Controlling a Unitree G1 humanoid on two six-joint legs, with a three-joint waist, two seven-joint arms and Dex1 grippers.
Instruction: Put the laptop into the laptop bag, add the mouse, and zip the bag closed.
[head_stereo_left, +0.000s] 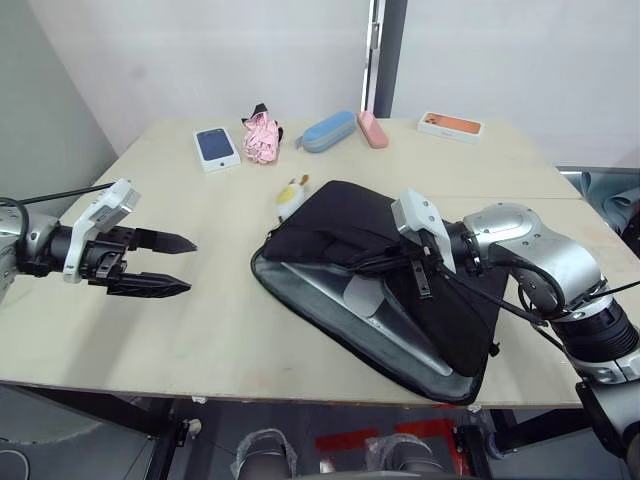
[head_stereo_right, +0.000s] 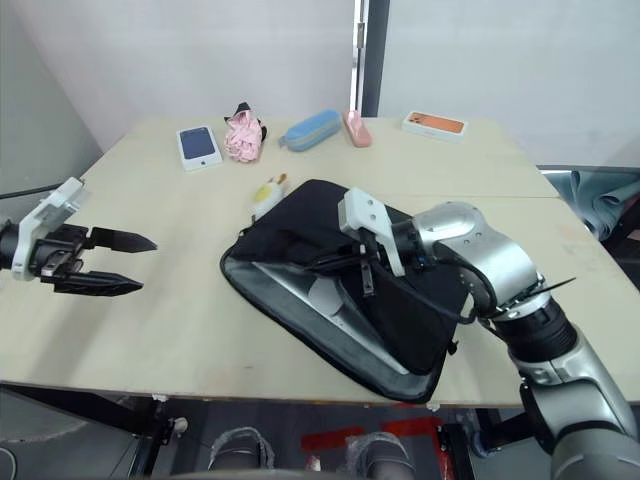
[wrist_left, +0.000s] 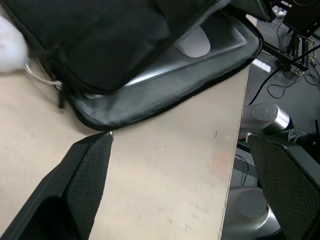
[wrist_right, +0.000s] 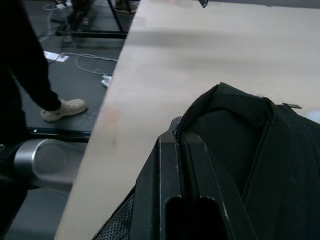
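Note:
The black laptop bag (head_stereo_left: 340, 215) lies open in the middle of the table, its white duck charm (head_stereo_left: 291, 196) at the far corner. The silver laptop (head_stereo_left: 320, 285) lies inside on the grey lining. A white mouse (wrist_left: 195, 42) rests on the laptop, under the raised flap. My right gripper (wrist_right: 180, 140) is shut on the bag's upper flap near the zipper edge and holds it lifted. To the left of the bag, my left gripper (head_stereo_left: 190, 265) hovers open over bare table with nothing between its fingers (wrist_left: 87, 170).
Along the table's far edge lie a boxed phone (head_stereo_left: 216, 148), a pink bundle (head_stereo_left: 262, 137), a blue case (head_stereo_left: 327, 131), a pink case (head_stereo_left: 372, 129) and an orange-topped box (head_stereo_left: 450, 125). A person's foot (wrist_right: 65, 107) stands on the floor beside the table.

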